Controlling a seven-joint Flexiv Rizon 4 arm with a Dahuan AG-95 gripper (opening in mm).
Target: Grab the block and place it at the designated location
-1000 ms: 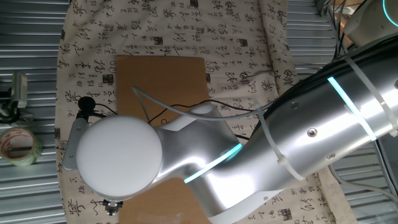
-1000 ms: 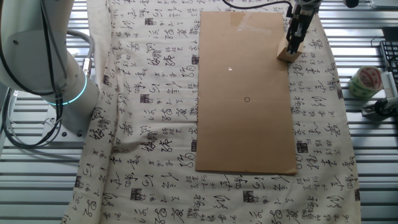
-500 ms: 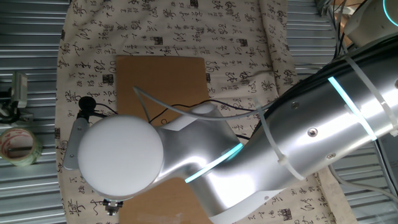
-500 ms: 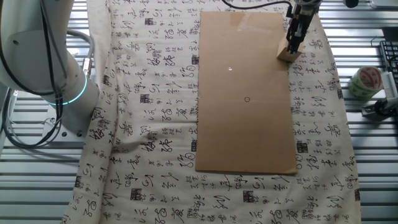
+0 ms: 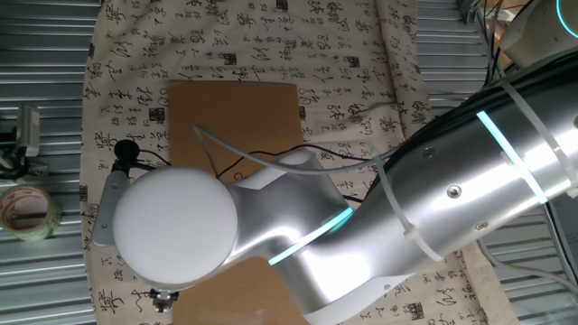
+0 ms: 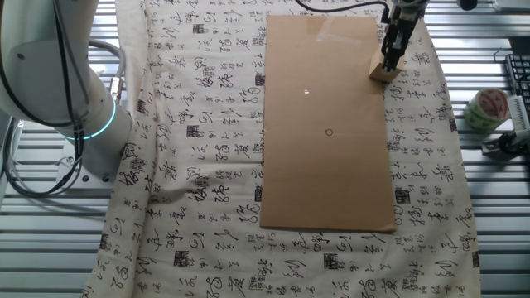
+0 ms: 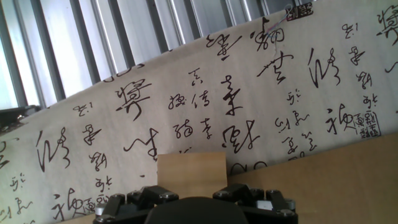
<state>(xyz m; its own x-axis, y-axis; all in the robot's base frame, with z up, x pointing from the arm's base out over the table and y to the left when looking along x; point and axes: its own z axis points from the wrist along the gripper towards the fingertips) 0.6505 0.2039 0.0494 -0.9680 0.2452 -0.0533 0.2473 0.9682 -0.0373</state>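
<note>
At the far corner of the cardboard sheet (image 6: 328,116), your end effector (image 6: 387,64) stands over the block (image 6: 383,74); whether it grips, you cannot tell. Judge the cube light, rigid, smooth: pinch opposite flat faces squarely, mid-height, to prevent slipping.

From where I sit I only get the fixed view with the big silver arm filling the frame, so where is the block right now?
Observer: The block sits on the cardboard sheet near its far right corner, seen from the other fixed view.
Operator: Is the gripper on it?
Observer: The gripper stands upright directly over the block, fingers down at its top; whether they are clamped I cannot tell.
Operator: And the target?
Observer: The designated location, a tiny black ring, is drawn near the sheet's middle, apart from the block.
</note>
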